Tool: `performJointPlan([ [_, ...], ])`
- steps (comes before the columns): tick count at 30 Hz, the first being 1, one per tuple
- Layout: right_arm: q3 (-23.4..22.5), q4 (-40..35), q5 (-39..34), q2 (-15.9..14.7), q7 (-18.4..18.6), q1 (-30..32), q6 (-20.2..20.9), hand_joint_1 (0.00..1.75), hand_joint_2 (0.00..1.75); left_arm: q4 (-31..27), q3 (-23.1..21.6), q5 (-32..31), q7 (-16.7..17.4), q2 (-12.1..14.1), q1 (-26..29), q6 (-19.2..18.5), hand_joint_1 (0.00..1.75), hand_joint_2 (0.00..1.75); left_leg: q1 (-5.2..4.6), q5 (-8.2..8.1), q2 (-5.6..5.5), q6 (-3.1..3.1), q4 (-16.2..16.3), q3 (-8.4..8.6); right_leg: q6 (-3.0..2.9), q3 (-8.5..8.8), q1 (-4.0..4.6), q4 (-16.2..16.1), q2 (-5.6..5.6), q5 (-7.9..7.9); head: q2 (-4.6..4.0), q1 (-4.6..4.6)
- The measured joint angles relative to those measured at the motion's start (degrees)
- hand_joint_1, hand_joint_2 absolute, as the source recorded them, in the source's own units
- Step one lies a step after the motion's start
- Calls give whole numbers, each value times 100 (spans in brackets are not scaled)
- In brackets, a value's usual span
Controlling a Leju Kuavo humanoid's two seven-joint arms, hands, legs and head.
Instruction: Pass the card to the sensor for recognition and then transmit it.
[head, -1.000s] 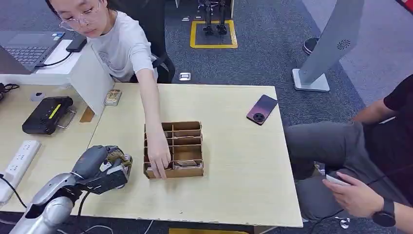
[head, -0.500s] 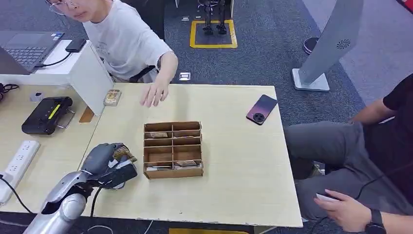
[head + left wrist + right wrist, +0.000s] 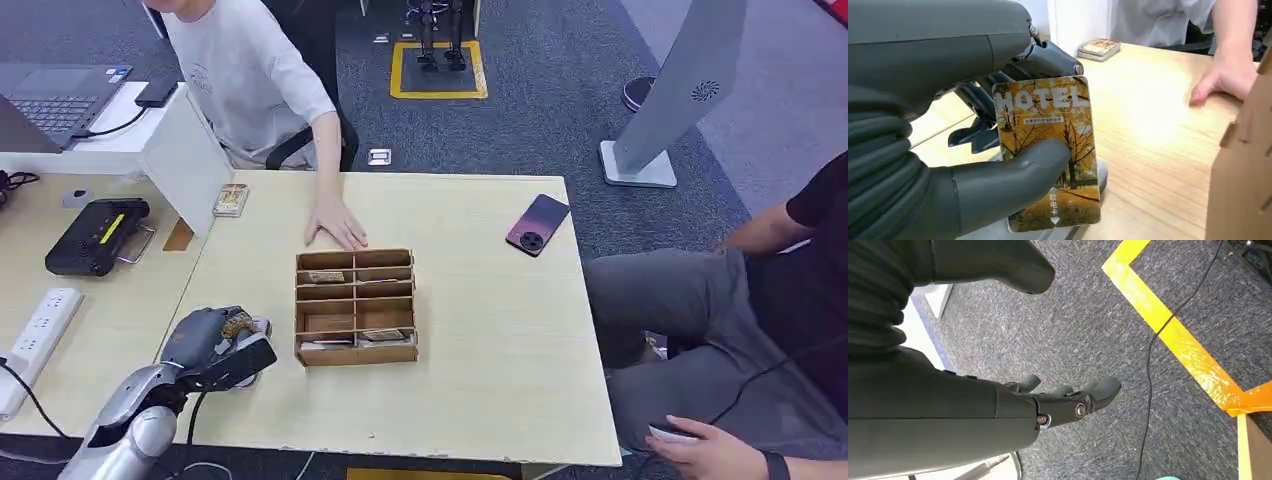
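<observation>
My left hand [image 3: 212,345] pinches a yellow hotel card [image 3: 238,323] between its thumb and fingers, near the table's front edge just left of the wooden divider box [image 3: 355,305]. The left wrist view shows the card [image 3: 1048,150] upright, with autumn trees and "HOTEL" printed on it, and the thumb pressed across its middle. A pale rectangular sensor box [image 3: 1102,175] lies on the table right under the card. My right hand [image 3: 1068,400] hangs over grey carpet with its fingers apart and nothing in it.
A person's hand [image 3: 335,225] rests on the table behind the box. A dark phone [image 3: 538,224] lies at the back right, a card deck [image 3: 231,199] at the back left. A black device [image 3: 95,235] and a power strip [image 3: 35,335] sit on the left desk.
The person's hand left the box's front compartment and now rests behind the box. My left hand, still holding the card, has dropped lower over the sensor.
</observation>
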Motion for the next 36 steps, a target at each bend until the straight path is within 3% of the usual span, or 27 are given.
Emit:
performJointPlan([
  [20,0,0,-20,0,22,7,-4,0,175,210,262,-254,42,-11,57,-59,175,175,0,0,-1,0,0,2,0,4,0,0,-1,0,0,2],
  [27,2,0,-37,0,39,7,-28,0,175,492,262,-881,206,-52,80,13,175,175,0,0,0,0,-1,9,0,10,0,0,-1,0,0,-2],
  [36,4,0,-37,0,57,5,-63,0,175,859,260,-1038,195,-173,19,142,175,175,-8,-15,-10,14,-12,67,9,77,-5,0,-18,-25,0,0],
])
